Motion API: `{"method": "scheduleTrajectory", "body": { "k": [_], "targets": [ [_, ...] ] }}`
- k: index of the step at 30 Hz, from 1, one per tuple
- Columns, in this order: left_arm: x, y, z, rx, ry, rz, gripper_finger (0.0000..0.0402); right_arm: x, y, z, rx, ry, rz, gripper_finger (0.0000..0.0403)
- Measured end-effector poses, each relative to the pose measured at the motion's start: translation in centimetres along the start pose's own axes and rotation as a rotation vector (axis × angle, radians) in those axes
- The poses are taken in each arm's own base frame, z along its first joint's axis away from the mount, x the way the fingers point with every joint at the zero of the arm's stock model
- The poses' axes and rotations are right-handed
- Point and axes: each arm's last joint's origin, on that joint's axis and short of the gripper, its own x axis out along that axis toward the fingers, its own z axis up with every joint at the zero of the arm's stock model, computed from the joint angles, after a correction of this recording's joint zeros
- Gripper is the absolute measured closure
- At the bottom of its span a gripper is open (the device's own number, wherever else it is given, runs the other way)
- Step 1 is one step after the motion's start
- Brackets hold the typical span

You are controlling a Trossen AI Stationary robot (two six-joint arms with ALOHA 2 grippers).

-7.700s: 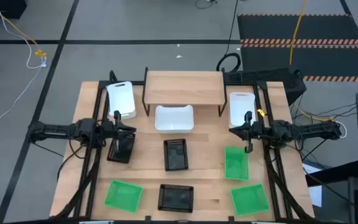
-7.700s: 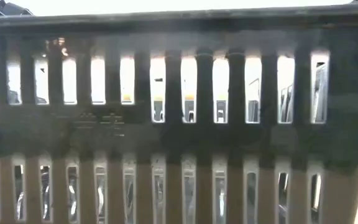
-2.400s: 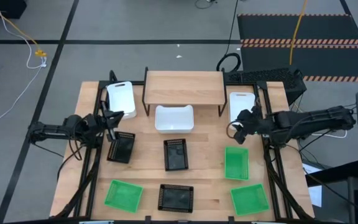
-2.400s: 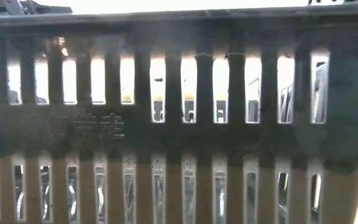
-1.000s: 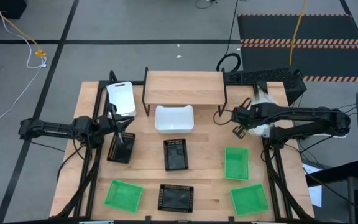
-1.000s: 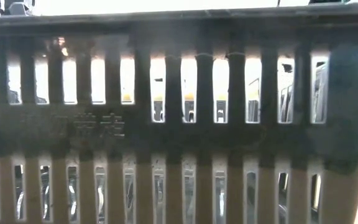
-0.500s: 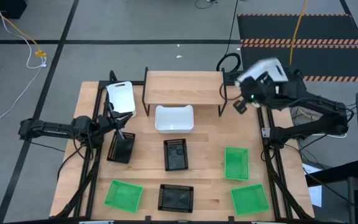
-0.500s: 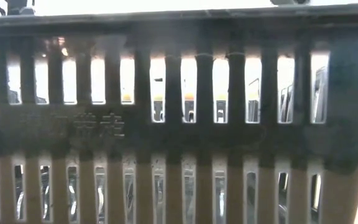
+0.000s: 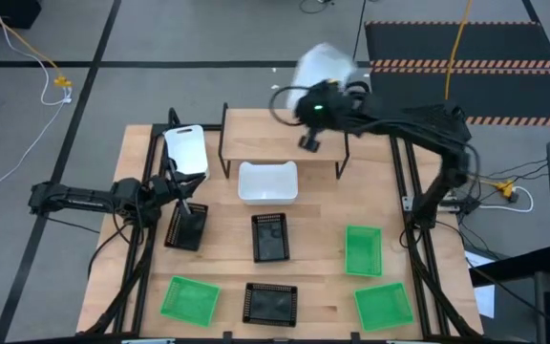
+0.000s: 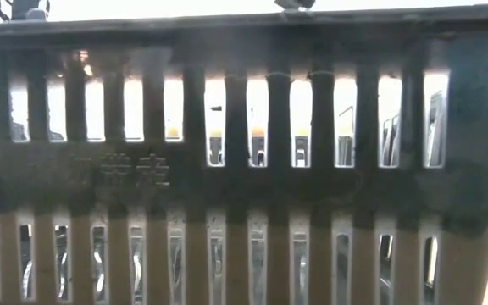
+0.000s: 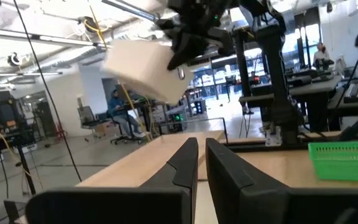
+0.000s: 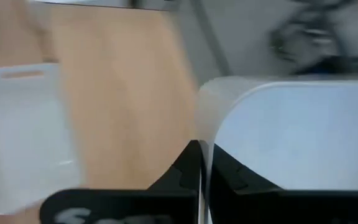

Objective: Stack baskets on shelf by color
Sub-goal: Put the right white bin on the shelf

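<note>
Overhead, I see my right hand (image 9: 315,113) up above the shelf (image 9: 282,135), pinching the rim of a white basket (image 9: 325,67) that blurs past the shelf's far edge. A second white basket (image 9: 268,181) lies on the worktop (image 9: 318,250) just before the shelf, a third (image 9: 186,150) beside its left end. My left hand (image 9: 181,198) sits over the black basket (image 9: 186,226) at the worktop's left side. From table height, a black basket's slotted wall (image 10: 244,161) fills nearly everything. Through the left wrist camera, the fingers (image 11: 182,163) stand narrow, close together with only a slim gap and nothing between them; the carried white basket (image 11: 145,67) hangs in the air beyond. Through the right wrist camera, the fingers (image 12: 188,165) clamp the white rim (image 12: 278,134) above the wooden shelf.
</note>
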Motion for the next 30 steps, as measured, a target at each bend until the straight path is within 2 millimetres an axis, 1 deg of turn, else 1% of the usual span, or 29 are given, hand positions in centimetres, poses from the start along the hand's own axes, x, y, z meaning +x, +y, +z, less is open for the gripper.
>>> {"method": "scheduleTrajectory", "body": {
  "k": [2, 5, 8, 10, 12, 15, 17, 21, 30],
  "targets": [
    [0.0, -0.1, -0.2, 0.008, 0.017, -0.005, 0.0366, 2.2, 1.4, 0.4, -0.03, 0.014, 0.097, 0.0403],
    [0.0, -0.1, -0.3, 0.027, 0.035, -0.002, 0.0366, 5.0, 3.3, 0.4, -0.119, 0.079, 0.124, 0.0403],
    [0.0, -0.1, -0.4, 0.034, 0.042, 0.005, 0.0366, 7.1, 4.4, 0.2, -0.161, 0.126, 0.139, 0.0403],
    [0.0, -0.1, -0.4, 0.021, 0.044, 0.005, 0.0366, 7.9, 4.9, 0.1, -0.167, 0.142, 0.148, 0.0403],
    [0.0, -0.1, -0.4, 0.013, 0.046, 0.005, 0.0366, 8.2, 5.0, 0.1, -0.169, 0.147, 0.163, 0.0403],
    [0.0, -0.1, -0.5, 0.012, 0.051, 0.003, 0.0366, 8.3, 5.2, 0.1, -0.168, 0.146, 0.167, 0.0403],
    [0.0, -0.1, -0.5, 0.009, 0.051, 0.003, 0.0366, 8.1, 5.1, 0.2, -0.158, 0.141, 0.169, 0.0403],
    [0.0, -0.1, -0.5, 0.009, 0.052, 0.003, 0.0366, 7.2, 4.9, 0.4, -0.118, 0.102, 0.23, 0.0403],
    [0.0, -0.1, -0.6, -0.006, 0.062, 0.001, 0.0366, 7.4, 5.2, 0.6, -0.119, 0.07, 0.3, 0.04]
  ]
}}
